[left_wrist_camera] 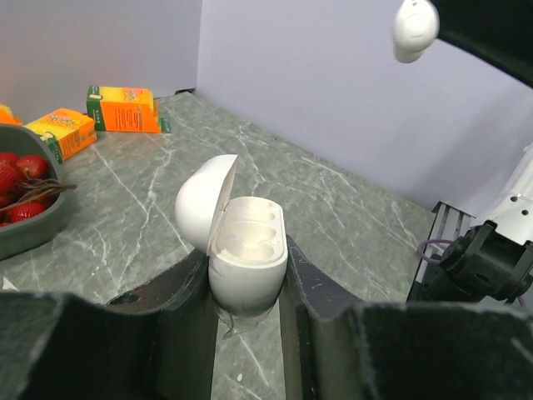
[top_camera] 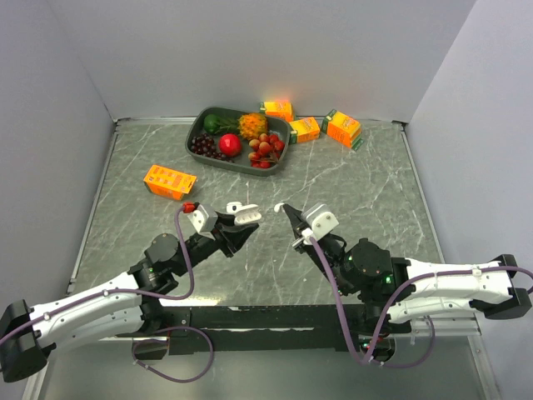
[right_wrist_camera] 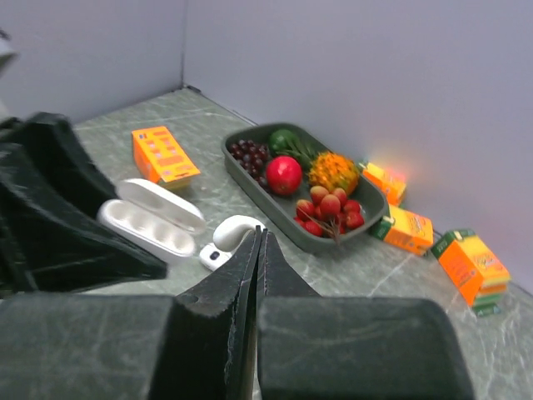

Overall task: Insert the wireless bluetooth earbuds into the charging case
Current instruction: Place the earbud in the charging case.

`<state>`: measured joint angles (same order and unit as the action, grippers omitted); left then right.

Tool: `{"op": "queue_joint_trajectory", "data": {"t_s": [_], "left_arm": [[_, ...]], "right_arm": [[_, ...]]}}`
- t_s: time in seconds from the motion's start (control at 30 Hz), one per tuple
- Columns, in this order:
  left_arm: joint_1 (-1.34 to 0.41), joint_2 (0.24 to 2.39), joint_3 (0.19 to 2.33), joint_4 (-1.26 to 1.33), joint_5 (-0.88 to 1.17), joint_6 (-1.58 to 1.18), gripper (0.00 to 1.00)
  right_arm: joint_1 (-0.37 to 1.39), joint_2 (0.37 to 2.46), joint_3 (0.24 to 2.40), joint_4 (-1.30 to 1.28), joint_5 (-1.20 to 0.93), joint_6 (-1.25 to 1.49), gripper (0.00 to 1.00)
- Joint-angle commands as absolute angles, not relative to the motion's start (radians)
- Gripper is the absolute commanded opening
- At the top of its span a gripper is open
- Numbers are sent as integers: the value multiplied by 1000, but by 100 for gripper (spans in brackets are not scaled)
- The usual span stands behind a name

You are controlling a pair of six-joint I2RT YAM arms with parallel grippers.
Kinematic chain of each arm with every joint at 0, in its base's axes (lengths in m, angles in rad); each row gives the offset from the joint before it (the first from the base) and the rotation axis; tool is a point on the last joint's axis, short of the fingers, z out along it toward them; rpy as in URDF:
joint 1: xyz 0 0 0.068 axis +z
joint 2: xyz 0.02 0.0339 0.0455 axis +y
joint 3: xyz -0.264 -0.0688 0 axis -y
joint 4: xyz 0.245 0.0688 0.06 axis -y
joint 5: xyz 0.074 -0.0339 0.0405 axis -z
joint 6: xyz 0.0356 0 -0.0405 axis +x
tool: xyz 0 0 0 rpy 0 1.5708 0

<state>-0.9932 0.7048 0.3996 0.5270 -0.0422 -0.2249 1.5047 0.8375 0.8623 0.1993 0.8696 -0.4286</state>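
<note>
The left pincer (left_wrist_camera: pixel 246 279) is clamped around the open case (left_wrist_camera: pixel 250 237), its lid tipped back toward 12 o'clock. The right pincer (right_wrist_camera: pixel 257 250) is closed, its tips nipping one earbud (right_wrist_camera: pixel 233 235). Seen from above, the earbud sits at 3 o'clock of the case, not touching it.
</note>
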Motion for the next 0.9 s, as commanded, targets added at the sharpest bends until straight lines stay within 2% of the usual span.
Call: {"op": "queue_joint_trajectory", "data": {"t_s": [0.0, 0.53, 0.87], "left_arm": [[-989, 756, 452, 681, -2, -210, 1], [-989, 828, 472, 776, 57, -230, 1], [-991, 833, 479, 787, 74, -239, 1]], "right_arm": [[1528, 859, 854, 301, 853, -517, 0], [1577, 937, 744, 635, 891, -664, 0], [1589, 968, 721, 693, 884, -738, 0]]}}
